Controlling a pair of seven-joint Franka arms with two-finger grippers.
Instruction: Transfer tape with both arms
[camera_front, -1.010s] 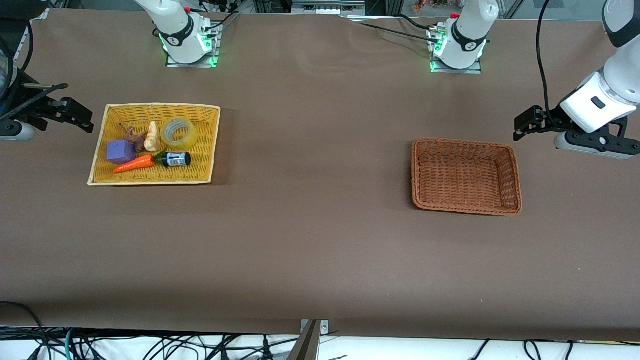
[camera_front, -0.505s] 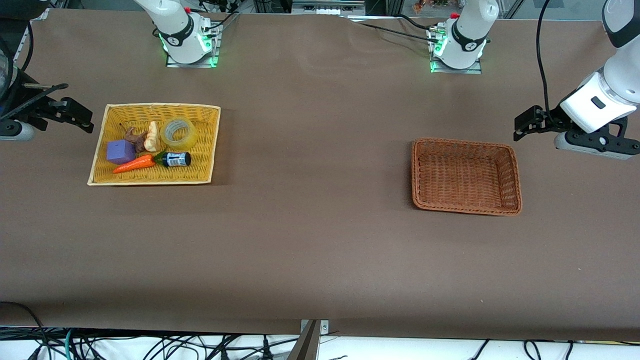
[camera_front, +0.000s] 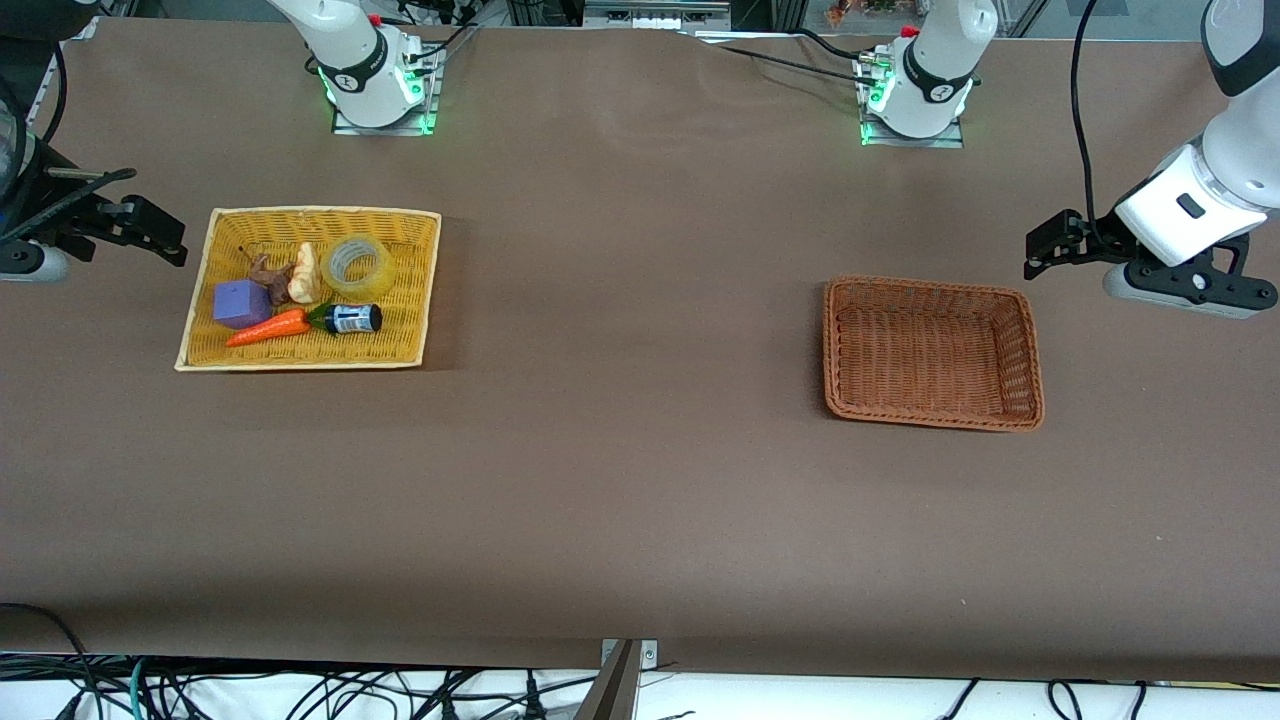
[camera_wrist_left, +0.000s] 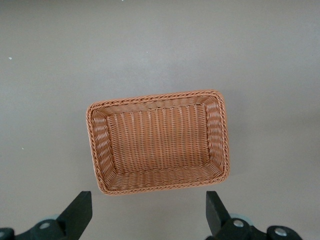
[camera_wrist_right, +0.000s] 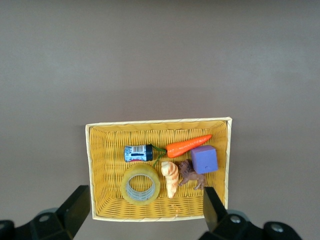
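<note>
The tape (camera_front: 380, 275), a yellowish clear ring, lies flat in a yellow wicker basket (camera_front: 405, 335) toward the right arm's end of the table. My right gripper (camera_front: 160, 232) hangs open over bare table just outside that basket, holding nothing. In the right wrist view the tape (camera_wrist_right: 126, 186) shows between the spread fingers of the right gripper (camera_wrist_right: 145, 210), well below them. My left gripper (camera_front: 1045, 250) is open and empty over the table beside the brown wicker basket (camera_front: 1032, 350). In the left wrist view the left gripper (camera_wrist_left: 149, 210) frames that empty basket (camera_wrist_left: 95, 150).
Beside the tape in the yellow basket lie a dark bottle (camera_front: 350, 319), an orange carrot (camera_front: 268, 327), a purple block (camera_front: 240, 303), a pale bread-like toy (camera_front: 305, 273) and a small brown figure (camera_front: 266, 278). Bare brown tabletop stretches between the two baskets.
Both grippers have stayed practically where they were. Nothing on the table has moved and both stay open.
</note>
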